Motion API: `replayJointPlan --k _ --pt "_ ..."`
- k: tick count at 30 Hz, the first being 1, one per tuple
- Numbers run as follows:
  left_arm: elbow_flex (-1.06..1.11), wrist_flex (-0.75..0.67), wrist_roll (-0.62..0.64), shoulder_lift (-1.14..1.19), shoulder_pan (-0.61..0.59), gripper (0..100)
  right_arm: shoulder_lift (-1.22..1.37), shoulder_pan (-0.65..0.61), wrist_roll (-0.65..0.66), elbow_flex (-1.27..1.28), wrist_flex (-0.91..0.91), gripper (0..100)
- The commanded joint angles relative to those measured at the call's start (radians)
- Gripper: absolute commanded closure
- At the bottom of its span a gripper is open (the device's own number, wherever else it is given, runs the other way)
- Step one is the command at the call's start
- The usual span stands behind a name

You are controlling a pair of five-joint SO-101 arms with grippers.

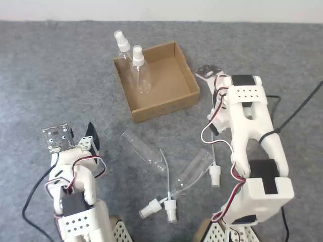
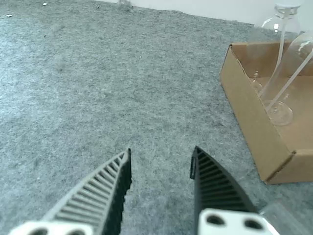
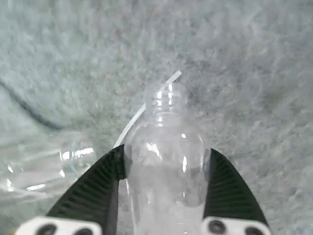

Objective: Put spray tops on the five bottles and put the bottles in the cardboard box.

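Our right gripper (image 3: 165,154) is clamped across the body of a clear, uncapped bottle (image 3: 166,122) over the grey mat (image 3: 254,58). Our left gripper (image 2: 161,152) sits with its jaws apart beside the cardboard box (image 2: 254,122). We judge this bottle light, thin-walled and slick, so we'd squeeze gently below the shoulder and leave the open neck free for a spray top (image 1: 170,209).

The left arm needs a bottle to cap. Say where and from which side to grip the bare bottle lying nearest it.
Probably the mid-body of the bottle, from above, with the fingers across its width. It lies flat and slants across the table, so its round sides are exposed to the open left gripper. A body grip also leaves the neck free for a spray top.
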Motion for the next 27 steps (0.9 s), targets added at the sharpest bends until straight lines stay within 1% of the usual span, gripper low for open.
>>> replayJointPlan --k 1,4,7,11,16,18,22,23,27 --pt "-0.012 -0.017 0.011 -0.011 -0.003 81 -0.018 -0.001 -0.089 -0.066 0.002 87.6" --pt "-0.012 -0.017 0.011 -0.011 -0.003 81 -0.004 0.012 -0.146 -0.058 -0.025 87.6" --pt "-0.012 -0.015 0.011 -0.011 -0.003 81 0.007 0.039 -0.193 -0.009 -0.097 87.6" --pt "-0.012 -0.015 0.011 -0.011 -0.003 81 0.054 0.053 -0.196 0.043 -0.185 87.6" --pt "-0.012 -0.015 0.011 -0.011 -0.003 81 0.128 0.073 -0.193 0.041 -0.208 86.8" --pt "-0.012 -0.015 0.011 -0.011 -0.003 81 0.153 0.073 -0.163 0.029 -0.197 83.5" --pt "-0.012 -0.015 0.011 -0.011 -0.003 81 0.171 0.067 -0.068 0.023 -0.173 72.1" --pt "-0.012 -0.015 0.011 -0.011 -0.003 81 0.171 0.065 -0.048 0.023 -0.168 70.8" --pt "-0.012 -0.015 0.011 -0.011 -0.003 81 0.17 0.065 0.009 0.014 -0.171 70.6"
